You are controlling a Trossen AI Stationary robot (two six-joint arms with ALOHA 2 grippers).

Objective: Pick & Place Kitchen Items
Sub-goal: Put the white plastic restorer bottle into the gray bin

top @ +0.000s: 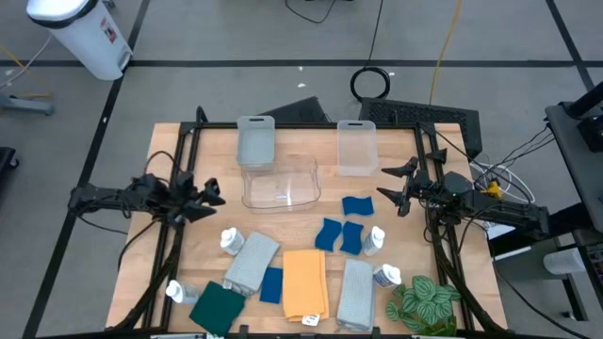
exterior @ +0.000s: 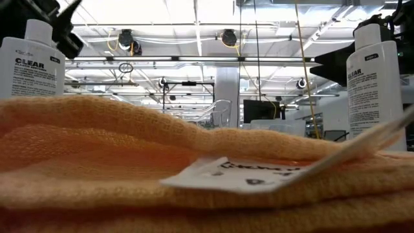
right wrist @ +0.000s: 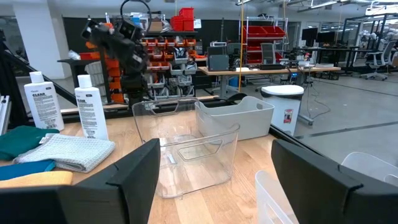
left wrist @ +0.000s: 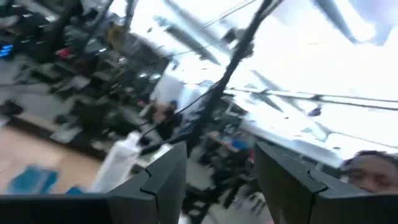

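Sat on the wooden table [top: 405,235]: a clear bin [top: 281,184] upright mid-table, a grey bin [top: 255,140] and another clear bin [top: 357,147] behind it, well apart. Leafy plant [top: 423,303] at the near right corner. Possibly a person [left wrist: 371,171] beyond, blurred.

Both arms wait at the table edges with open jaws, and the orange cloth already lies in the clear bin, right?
No. The high view shows the orange cloth on the table among the other items; the clear bin holds nothing. Only the right arm waits; the left one is moving.
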